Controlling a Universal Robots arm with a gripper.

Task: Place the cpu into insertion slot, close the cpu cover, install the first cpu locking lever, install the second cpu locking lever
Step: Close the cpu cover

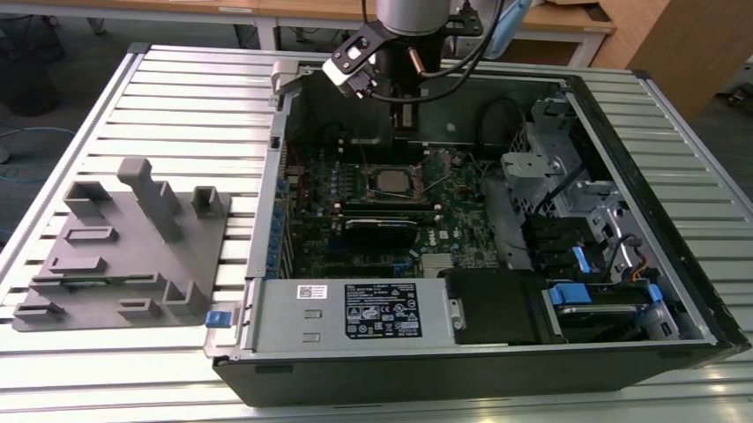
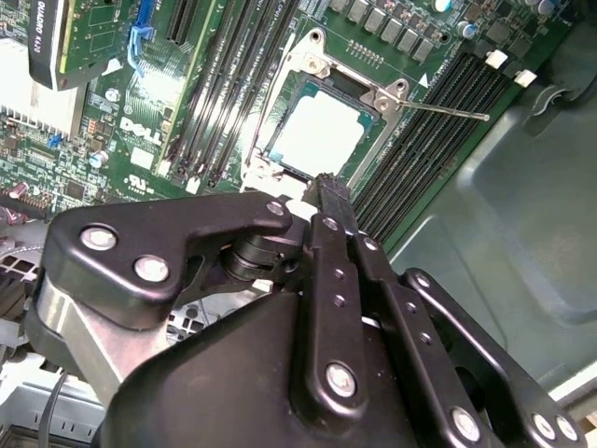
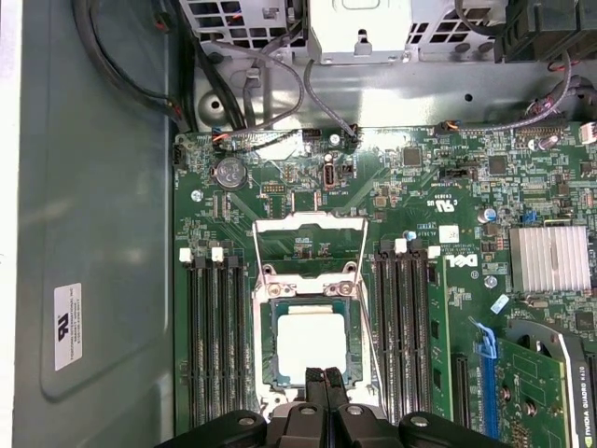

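My gripper (image 3: pixel 326 375), closed on nothing, hovers by the cpu cover (image 3: pixel 308 291) tilted back off the cpu (image 3: pixel 306 343). The free locking lever (image 2: pixel 448 109), I judge, wants a slow, steady press.

Exterior view: high, oblique and distant, looking down into the open computer case (image 1: pixel 471 379) on the slatted table (image 1: pixel 176 97). Both wrist views: close, looking past the gripper (image 3: pixel 323 375) onto the motherboard (image 3: pixel 280 187). All three share the cpu (image 1: pixel 392 179).
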